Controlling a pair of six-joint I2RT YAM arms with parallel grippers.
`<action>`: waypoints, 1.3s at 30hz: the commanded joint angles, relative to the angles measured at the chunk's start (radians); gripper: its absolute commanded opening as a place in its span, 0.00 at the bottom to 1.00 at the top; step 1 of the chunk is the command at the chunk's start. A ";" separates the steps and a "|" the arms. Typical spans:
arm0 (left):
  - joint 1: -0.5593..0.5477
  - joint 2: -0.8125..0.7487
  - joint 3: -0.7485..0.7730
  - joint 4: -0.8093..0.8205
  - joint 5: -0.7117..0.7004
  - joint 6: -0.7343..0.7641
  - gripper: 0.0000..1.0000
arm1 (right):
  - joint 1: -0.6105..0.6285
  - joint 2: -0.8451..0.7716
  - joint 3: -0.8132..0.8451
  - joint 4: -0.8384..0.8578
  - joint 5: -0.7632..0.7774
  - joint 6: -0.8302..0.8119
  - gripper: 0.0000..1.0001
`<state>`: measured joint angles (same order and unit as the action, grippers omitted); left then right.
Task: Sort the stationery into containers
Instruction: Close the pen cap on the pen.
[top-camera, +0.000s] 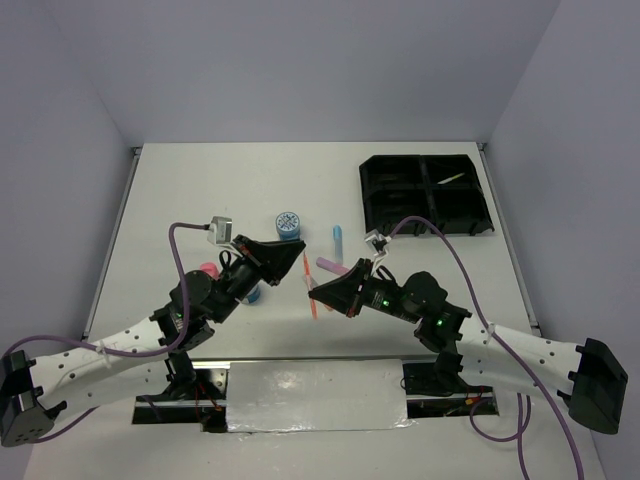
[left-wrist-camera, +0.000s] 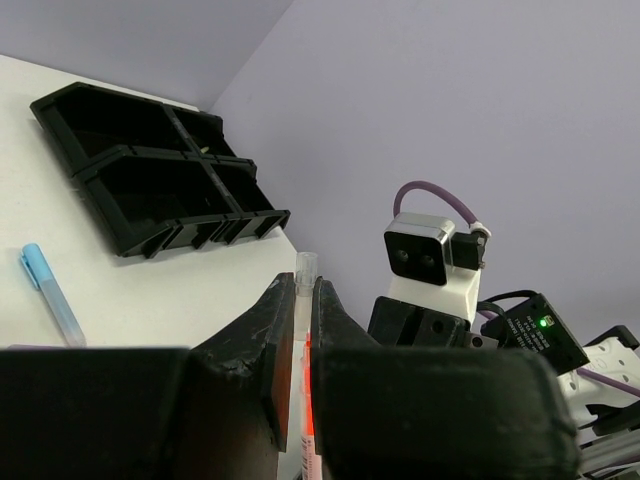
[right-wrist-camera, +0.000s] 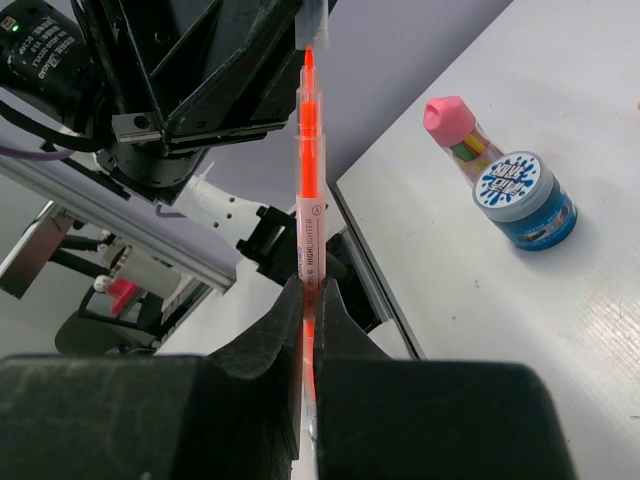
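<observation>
Two sets of jaws on one orange pen (right-wrist-camera: 309, 200): we have the right jaws clenched on its barrel and the left jaws pinching the tip end. The pen hangs mid-air above the bench (top-camera: 200, 180), well short of the black tray (top-camera: 365, 195) at the far right. Risk as we see it: the arms are coupled through one thin pen, so any mismatched pull could bend or split it. A one-sided slip would drop it onto the purple pen (top-camera: 330, 266) below.
</observation>
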<state>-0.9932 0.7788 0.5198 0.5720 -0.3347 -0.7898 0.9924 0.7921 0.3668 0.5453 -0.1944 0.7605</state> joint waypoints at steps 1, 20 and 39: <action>0.002 -0.001 -0.006 0.085 0.014 -0.009 0.00 | 0.011 -0.011 0.040 0.025 0.021 -0.021 0.00; 0.002 0.022 -0.032 0.135 0.054 -0.054 0.00 | 0.009 0.006 0.096 0.016 0.055 -0.053 0.00; 0.004 0.020 -0.081 0.152 0.069 -0.109 0.00 | 0.006 0.010 0.135 0.111 0.161 -0.165 0.00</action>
<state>-0.9848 0.7990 0.4637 0.7040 -0.2928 -0.8719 0.9993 0.8024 0.4263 0.5144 -0.1043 0.6426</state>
